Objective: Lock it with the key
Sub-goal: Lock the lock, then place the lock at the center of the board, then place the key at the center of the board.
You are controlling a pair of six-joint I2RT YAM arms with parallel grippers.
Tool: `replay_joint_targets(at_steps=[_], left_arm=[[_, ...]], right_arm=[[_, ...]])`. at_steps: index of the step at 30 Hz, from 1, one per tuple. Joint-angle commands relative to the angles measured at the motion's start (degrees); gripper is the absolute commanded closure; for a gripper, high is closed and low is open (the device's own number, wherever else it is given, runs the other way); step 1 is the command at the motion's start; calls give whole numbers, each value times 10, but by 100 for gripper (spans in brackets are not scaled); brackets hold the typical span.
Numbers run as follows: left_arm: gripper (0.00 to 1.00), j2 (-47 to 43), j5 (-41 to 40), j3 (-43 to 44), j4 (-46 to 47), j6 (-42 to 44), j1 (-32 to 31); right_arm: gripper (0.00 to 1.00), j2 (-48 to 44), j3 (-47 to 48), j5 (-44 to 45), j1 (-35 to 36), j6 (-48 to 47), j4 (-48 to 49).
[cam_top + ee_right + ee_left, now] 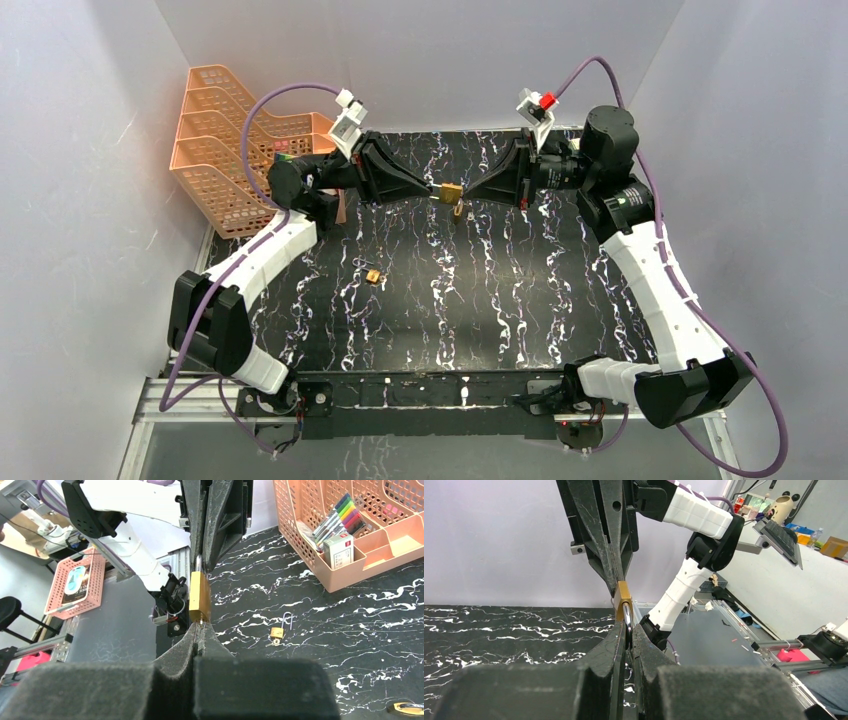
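A brass padlock (450,191) hangs in the air over the back of the black marbled table (500,300), held between my two grippers. My left gripper (626,630) is shut on its steel shackle (628,616), and the brass body (623,600) sticks out beyond the fingertips. My right gripper (201,628) comes from the opposite side and is shut on the key, of which only a small silver stub (200,623) shows at the bottom of the padlock (199,596). In the top view the left gripper (432,190) and right gripper (470,192) meet tip to tip at the lock.
A second, small brass padlock (373,276) with a raised shackle lies on the table, also in the right wrist view (276,632). A small dark and gold object (458,212) lies under the held lock. An orange basket rack (225,140) with pens stands at the back left.
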Motion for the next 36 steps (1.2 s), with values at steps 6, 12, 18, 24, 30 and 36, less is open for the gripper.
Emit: replay_joint_targets(at_steps=[6,12,18,24,30,36], left_arm=[[100,-28,-17,-1,34,1,22],[100,-37,-9,-12,30,0,35],[100,-54,2,-43,25,1,48],[100,-74,7,-79,10,9,53],[100,-105,4,-114,-58,61,59],[100,-126,-20,-120,-195,154,59]], right_arm=[[100,-7,22,11,-1,-28,-29],[100,-9,26,19,-2,-38,-42],[100,-14,26,36,-2,-55,-64],[100,-24,12,62,-4,-64,-76],[100,-37,-2,139,-5,-95,-127],[100,-43,-9,232,-5,-109,-165]])
